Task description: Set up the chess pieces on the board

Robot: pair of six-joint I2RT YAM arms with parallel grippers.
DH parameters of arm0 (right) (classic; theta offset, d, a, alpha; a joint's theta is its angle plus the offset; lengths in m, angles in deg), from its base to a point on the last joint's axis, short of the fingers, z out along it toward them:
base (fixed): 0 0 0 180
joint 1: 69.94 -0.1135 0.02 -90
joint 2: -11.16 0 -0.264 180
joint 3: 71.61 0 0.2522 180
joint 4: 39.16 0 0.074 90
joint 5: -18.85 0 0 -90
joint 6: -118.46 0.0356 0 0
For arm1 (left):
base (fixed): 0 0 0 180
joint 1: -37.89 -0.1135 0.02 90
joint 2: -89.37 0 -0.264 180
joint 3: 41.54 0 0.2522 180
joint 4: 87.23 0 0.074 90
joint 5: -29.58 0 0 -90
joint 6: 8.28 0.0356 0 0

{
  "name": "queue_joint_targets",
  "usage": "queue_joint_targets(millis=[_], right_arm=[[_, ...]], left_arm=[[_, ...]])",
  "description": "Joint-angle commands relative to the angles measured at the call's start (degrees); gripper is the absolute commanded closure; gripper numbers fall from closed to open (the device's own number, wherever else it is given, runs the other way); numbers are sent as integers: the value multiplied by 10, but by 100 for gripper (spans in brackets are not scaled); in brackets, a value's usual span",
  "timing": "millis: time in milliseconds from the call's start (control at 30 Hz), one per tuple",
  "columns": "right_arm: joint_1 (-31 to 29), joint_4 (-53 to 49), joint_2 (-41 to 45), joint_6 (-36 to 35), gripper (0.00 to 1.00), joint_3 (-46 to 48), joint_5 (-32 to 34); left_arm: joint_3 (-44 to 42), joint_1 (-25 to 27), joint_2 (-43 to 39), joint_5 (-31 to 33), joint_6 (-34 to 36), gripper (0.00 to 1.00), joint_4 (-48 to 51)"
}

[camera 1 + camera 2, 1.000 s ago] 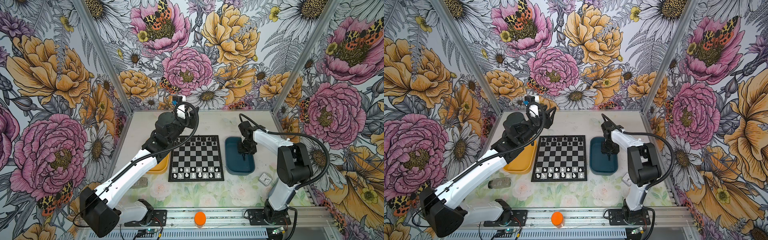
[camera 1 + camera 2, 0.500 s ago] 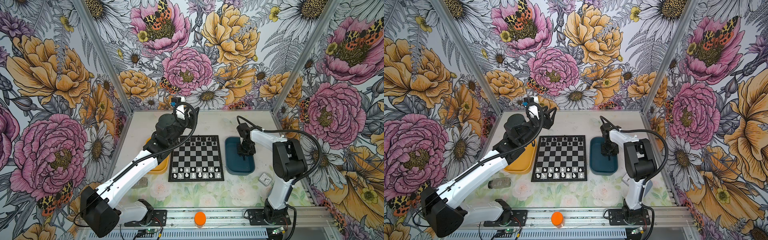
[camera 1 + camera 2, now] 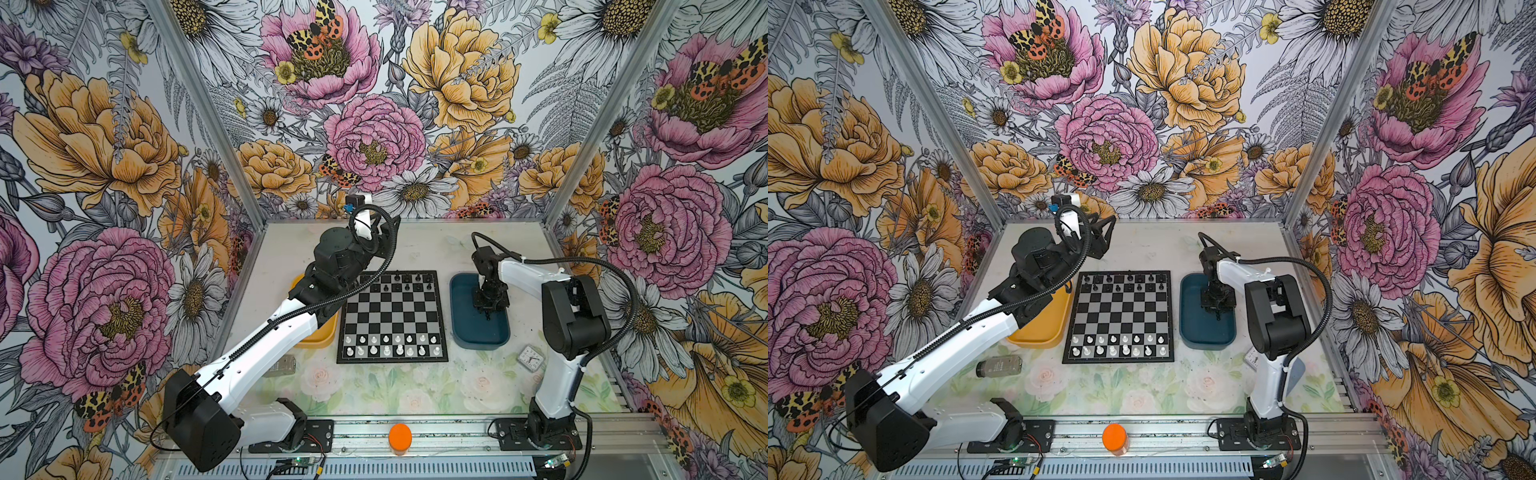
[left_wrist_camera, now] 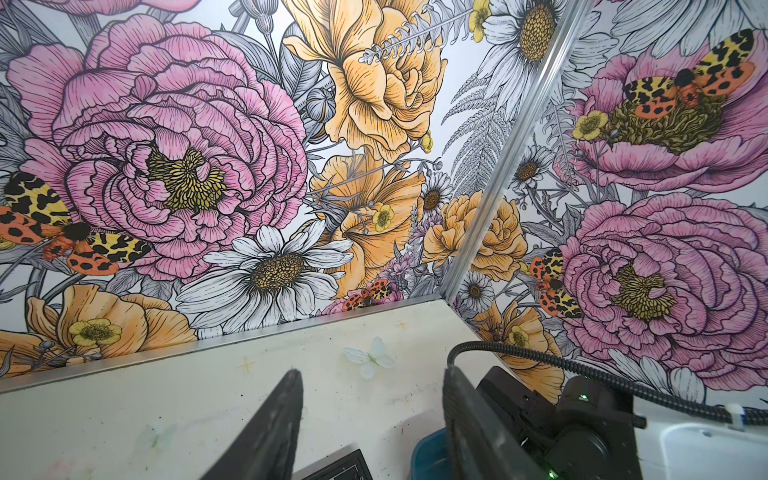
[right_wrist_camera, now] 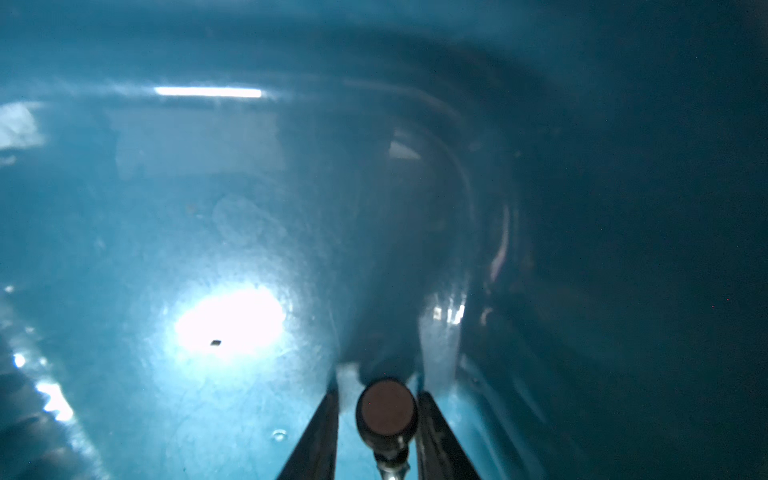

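**Top views.** In both top views the chessboard (image 3: 392, 318) lies flat at the centre of the worktop (image 3: 415, 386). Black chess pieces (image 3: 409, 277) stand in the two rows along its upper edge, with several squares there unfilled. White chessmen (image 3: 392, 345) stand in the two rows along its lower edge. A yellow tray (image 3: 318, 338) sits just left of the board, partly under the left arm. A dark blue tray (image 3: 478, 332) sits just right of the board. The right claw (image 3: 489, 311) points straight down inside the blue tray, right of frame centre; its jaw gap is too small to read here. The left claw (image 3: 390, 226) hangs above the worktop, above the board's upper left corner in the frame, and is aimed at the back wall.

**Left wrist view.** Both fingers (image 4: 286, 415) stand moderately apart with nothing between them. A corner of the board and the blue tray's rim show beyond them.

**Right wrist view.** The tray's blue floor fills the frame. The fingers (image 5: 320, 436) are drawn narrow on either side of a black chessman (image 5: 386, 409), whose round base faces the camera. One finger looks to be in contact with the piece and a sliver of gap shows at the other. Whether the piece is pinched cannot be told.
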Motion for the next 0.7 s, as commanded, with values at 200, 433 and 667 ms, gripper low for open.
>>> queue_joint_targets(millis=[200,433,667], right_arm=[[-4,14,-17,1,75,-9,-10],[-4,14,-17,5,95,-9,-21],[-3,15,0,21,100,-12,-44]], left_arm=[[7,3,5,-13,-7,44,-12],[6,3,3,-12,-4,44,-11],[7,3,8,-15,-2,44,-12]])
